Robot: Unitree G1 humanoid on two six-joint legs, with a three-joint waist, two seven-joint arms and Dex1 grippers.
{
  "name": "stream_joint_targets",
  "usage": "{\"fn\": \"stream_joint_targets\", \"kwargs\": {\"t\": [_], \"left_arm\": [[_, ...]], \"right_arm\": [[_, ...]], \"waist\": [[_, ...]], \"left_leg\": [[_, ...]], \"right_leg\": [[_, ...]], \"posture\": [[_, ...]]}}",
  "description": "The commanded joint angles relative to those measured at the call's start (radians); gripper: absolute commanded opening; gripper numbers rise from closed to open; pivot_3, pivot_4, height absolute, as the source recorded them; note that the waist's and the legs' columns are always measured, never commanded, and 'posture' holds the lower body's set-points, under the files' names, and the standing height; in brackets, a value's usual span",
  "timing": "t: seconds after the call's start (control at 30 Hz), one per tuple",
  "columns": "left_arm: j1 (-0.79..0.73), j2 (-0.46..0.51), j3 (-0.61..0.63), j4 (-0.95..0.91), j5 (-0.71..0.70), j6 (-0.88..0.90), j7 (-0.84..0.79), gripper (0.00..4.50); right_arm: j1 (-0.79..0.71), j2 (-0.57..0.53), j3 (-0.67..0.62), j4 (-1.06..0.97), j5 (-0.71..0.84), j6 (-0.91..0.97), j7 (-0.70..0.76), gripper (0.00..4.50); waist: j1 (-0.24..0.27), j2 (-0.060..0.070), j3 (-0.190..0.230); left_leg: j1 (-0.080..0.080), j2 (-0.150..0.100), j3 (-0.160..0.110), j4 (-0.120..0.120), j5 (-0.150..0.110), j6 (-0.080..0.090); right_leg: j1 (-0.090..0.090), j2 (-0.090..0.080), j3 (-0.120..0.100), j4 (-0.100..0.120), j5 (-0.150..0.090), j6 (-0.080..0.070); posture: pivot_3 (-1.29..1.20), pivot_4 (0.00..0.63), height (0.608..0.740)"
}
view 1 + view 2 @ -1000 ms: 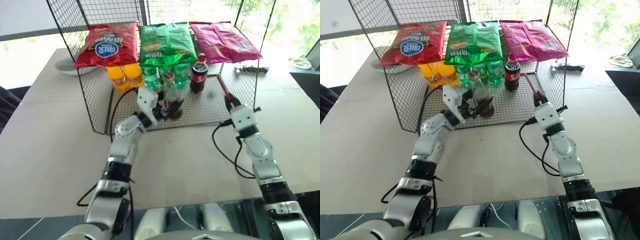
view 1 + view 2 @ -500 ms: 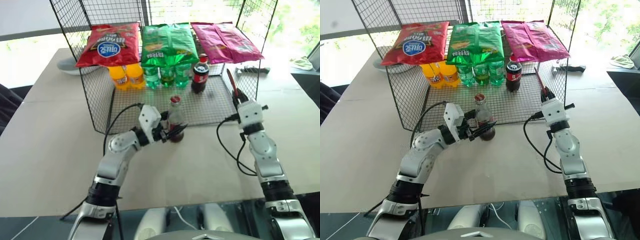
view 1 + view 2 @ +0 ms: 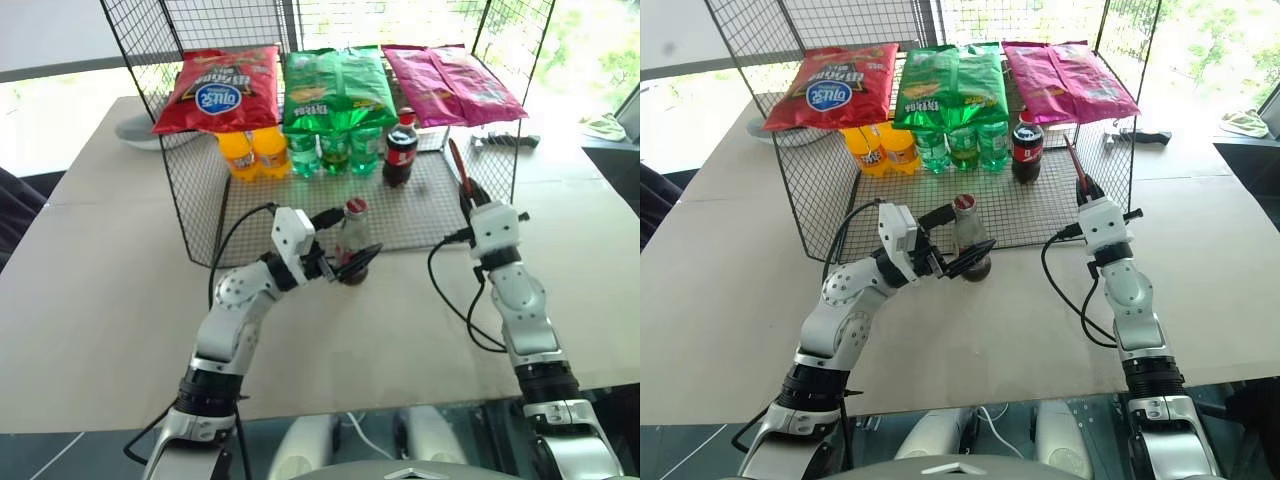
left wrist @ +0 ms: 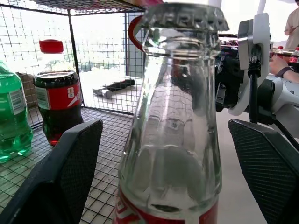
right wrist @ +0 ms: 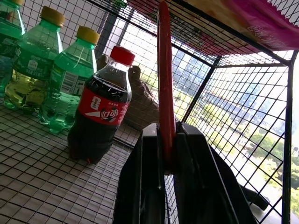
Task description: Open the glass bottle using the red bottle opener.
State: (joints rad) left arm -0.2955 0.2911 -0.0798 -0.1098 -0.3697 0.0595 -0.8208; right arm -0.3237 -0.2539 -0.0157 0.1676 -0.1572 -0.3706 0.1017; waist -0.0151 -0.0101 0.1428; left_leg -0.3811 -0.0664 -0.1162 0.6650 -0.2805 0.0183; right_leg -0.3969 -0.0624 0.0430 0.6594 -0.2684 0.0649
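While the left gripper (image 3: 958, 243) stood spread w/ fingers either side of the upright glass bottle (image 3: 971, 241) at the rack's front edge, the right gripper (image 3: 1088, 191), pinching the red bottle opener (image 3: 1076, 162) upright, sat well right of it.

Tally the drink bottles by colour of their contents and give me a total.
Orange soda bottles: 2
Green soda bottles: 3
Dark cola plastic bottle: 1
Glass bottle with dark cola: 1
Total: 7
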Motion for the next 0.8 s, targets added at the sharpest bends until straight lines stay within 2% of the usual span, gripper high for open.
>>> {"fn": "stream_joint_targets", "kwargs": {"t": [0.03, 0.8], "left_arm": [[-0.016, -0.031, 0.017, -0.021, -0.026, -0.031, 0.016, 4.45], [-0.011, -0.042, 0.021, 0.014, -0.033, -0.095, 0.0, 4.45]], "right_arm": [[-0.014, 0.001, -0.006, -0.014, 0.011, -0.006, -0.008, 0.0], [-0.051, 0.015, 0.012, 0.025, 0.014, -0.022, 0.006, 0.0]], "waist": [[0.0, 0.0, 0.0], [-0.001, 0.0, 0.0]], "left_leg": [[0.0, 0.0, 0.0, 0.0, 0.0, 0.0], [0.0, 0.0, 0.0, 0.0, 0.0, 0.0]], "right_leg": [[0.0, 0.0, 0.0, 0.0, 0.0, 0.0], [0.0, 0.0, 0.0, 0.0, 0.0, 0.0]], "posture": [[0.0, 0.15, 0.74], [0.0, 0.15, 0.74]]}}
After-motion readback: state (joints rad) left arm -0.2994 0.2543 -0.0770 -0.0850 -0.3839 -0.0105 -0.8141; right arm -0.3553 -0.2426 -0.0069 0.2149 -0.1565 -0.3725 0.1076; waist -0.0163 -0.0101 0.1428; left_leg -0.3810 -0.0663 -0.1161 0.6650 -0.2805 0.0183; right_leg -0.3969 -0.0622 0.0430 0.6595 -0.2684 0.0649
